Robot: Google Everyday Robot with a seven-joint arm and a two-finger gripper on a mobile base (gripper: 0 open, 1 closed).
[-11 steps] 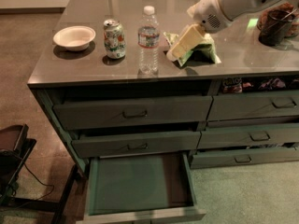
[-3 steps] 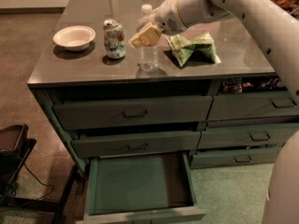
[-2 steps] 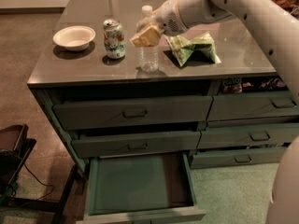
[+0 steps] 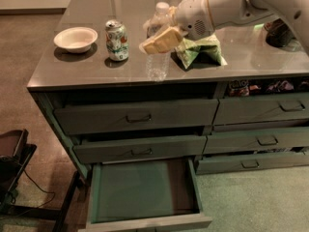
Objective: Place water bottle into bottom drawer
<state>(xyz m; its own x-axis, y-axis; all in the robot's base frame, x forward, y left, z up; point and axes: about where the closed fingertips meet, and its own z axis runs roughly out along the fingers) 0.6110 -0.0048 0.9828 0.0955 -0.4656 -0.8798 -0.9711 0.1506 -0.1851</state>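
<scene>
The water bottle [image 4: 158, 64], clear with a white cap, stands upright on the grey countertop [image 4: 87, 66], right of the green-white soda can [image 4: 117, 40]. My gripper [image 4: 158, 41] is at the bottle's middle, covering its label band from the front and right. The white arm reaches in from the upper right. The bottom drawer [image 4: 140, 190] of the left column is pulled out below, showing its flat greenish floor with nothing in it.
A white bowl [image 4: 75, 38] sits at the counter's left. A green chip bag [image 4: 200, 51] lies right of the bottle, under the arm. A dark container [image 4: 280, 33] stands at the far right. The higher drawers [image 4: 137, 116] are closed. A dark stand [image 4: 14, 153] is at floor left.
Since 3.7 s ago my arm has swung left from the chip bag to the bottle. Over the last second the gripper has closed on the bottle, and the bottle has moved a little.
</scene>
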